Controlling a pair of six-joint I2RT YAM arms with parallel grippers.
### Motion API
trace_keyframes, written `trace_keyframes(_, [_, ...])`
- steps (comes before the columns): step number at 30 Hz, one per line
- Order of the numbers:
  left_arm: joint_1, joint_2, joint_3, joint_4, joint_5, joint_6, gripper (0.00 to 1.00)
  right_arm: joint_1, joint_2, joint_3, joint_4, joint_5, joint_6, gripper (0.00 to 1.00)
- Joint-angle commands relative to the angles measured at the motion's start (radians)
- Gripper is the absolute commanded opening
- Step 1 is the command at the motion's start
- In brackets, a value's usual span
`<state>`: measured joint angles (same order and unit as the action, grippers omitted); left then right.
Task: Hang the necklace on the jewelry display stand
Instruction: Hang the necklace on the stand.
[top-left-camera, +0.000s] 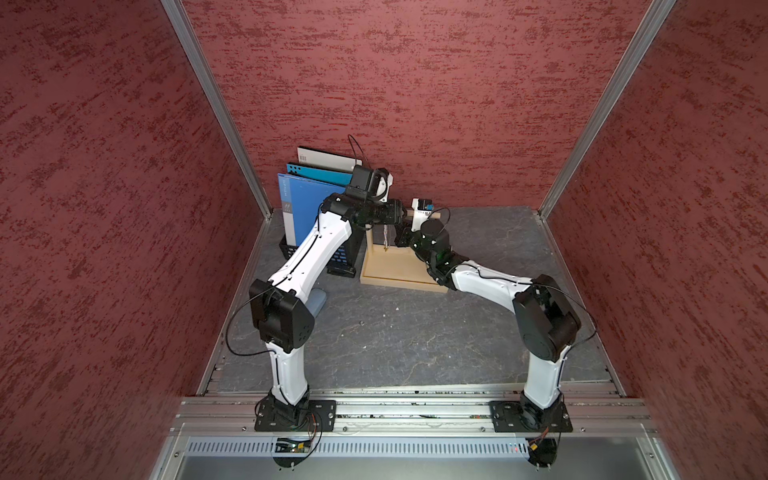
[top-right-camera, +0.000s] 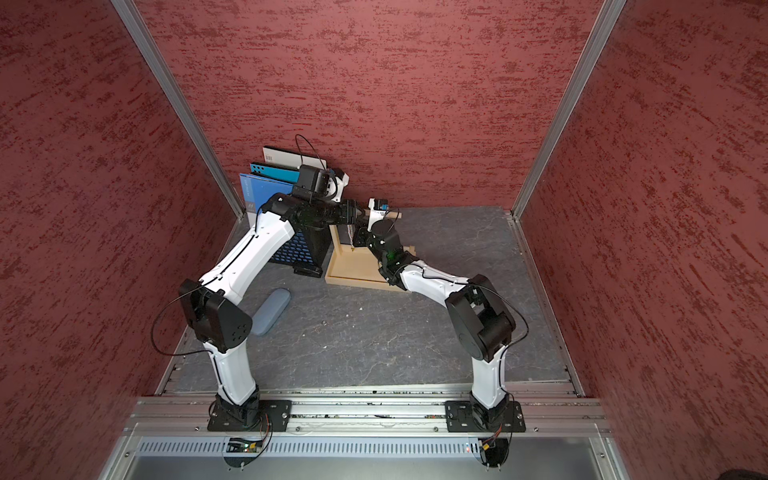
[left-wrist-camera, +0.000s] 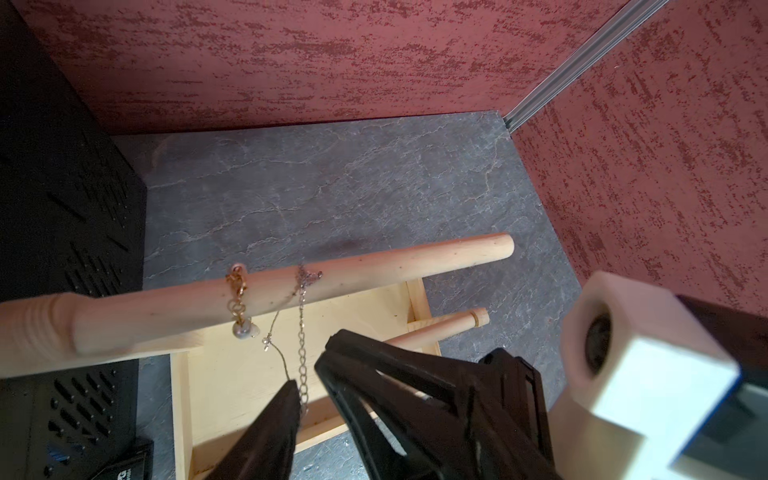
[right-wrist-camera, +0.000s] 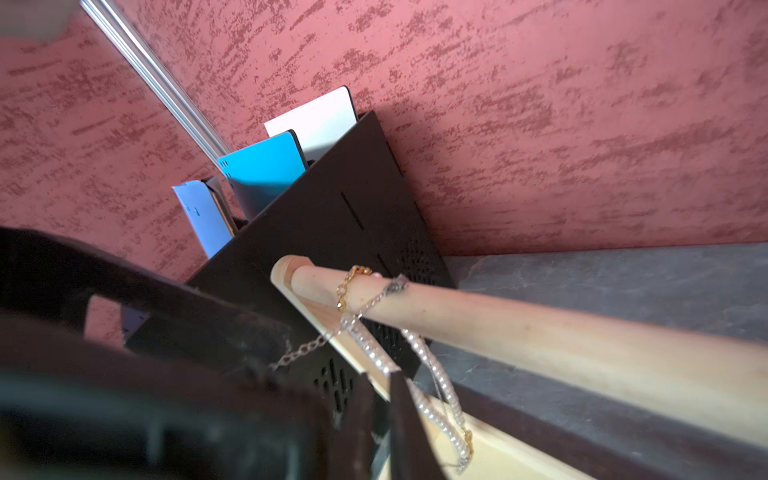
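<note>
The jewelry display stand (top-left-camera: 399, 283) (top-right-camera: 360, 282) of pale wood stands at the back, in both top views. The necklace (left-wrist-camera: 301, 328) (right-wrist-camera: 432, 361) hangs over its long dowel (left-wrist-camera: 374, 270) (right-wrist-camera: 540, 336); its beaded loop dangles above the tray. It shows faintly below the dowel in both top views (top-left-camera: 386, 237) (top-right-camera: 351, 235). My left gripper (left-wrist-camera: 311, 370) is open just under the dowel, and the thin chain tail touches one finger (left-wrist-camera: 286, 409). My right gripper (right-wrist-camera: 380, 380) stands a narrow slit open, with a beaded strand brushing one fingertip (right-wrist-camera: 395, 386).
A short gold chain with a pearl (left-wrist-camera: 237, 303) hangs on the dowel beside the necklace. A black mesh rack (top-left-camera: 345, 255) with blue folders (top-left-camera: 307, 208) stands left of the stand. The low bar (left-wrist-camera: 440, 330) is near my fingers. A grey-blue case (top-right-camera: 272, 309) lies front left.
</note>
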<state>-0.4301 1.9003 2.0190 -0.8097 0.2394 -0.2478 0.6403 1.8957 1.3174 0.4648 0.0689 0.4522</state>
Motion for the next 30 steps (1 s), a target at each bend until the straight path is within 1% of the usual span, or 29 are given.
trace_keyframes(1, [-0.002,-0.01,0.012,0.021,0.031,-0.004,0.62,0.009,-0.045,-0.057,0.042,-0.037,-0.02,0.21])
trace_keyframes(3, [-0.004,-0.001,0.017,0.02,0.037,-0.007,0.61,0.009,-0.047,-0.073,0.064,-0.039,-0.019,0.23])
trace_keyframes(8, [-0.01,0.008,0.018,0.028,0.044,-0.017,0.61,0.011,-0.026,-0.038,0.055,-0.062,-0.046,0.28])
trace_keyframes(15, [-0.018,0.021,0.033,0.035,0.051,-0.033,0.61,0.012,0.01,0.016,0.055,-0.082,-0.055,0.28])
trace_keyframes(18, [-0.022,0.027,0.039,0.035,0.056,-0.038,0.61,0.013,0.019,0.026,0.054,-0.071,-0.056,0.28])
trace_keyframes(20, [-0.026,0.029,0.04,0.037,0.058,-0.041,0.6,0.012,0.024,0.034,0.054,-0.069,-0.059,0.24])
trace_keyframes(21, [-0.026,0.028,0.041,0.037,0.058,-0.041,0.6,0.013,0.026,0.038,0.053,-0.066,-0.06,0.21])
trace_keyframes(22, [-0.027,0.028,0.04,0.036,0.058,-0.041,0.6,0.013,0.028,0.041,0.049,-0.06,-0.06,0.16])
trace_keyframes(24, [-0.027,0.027,0.04,0.036,0.055,-0.04,0.6,0.013,0.027,0.043,0.042,-0.047,-0.064,0.03])
trace_keyframes(25, [-0.027,0.025,0.039,0.033,0.05,-0.038,0.6,0.013,0.024,0.04,0.038,-0.04,-0.066,0.0])
trace_keyframes(30, [-0.021,0.012,0.031,0.024,0.022,-0.016,0.6,0.012,0.001,0.01,0.022,0.019,-0.073,0.0])
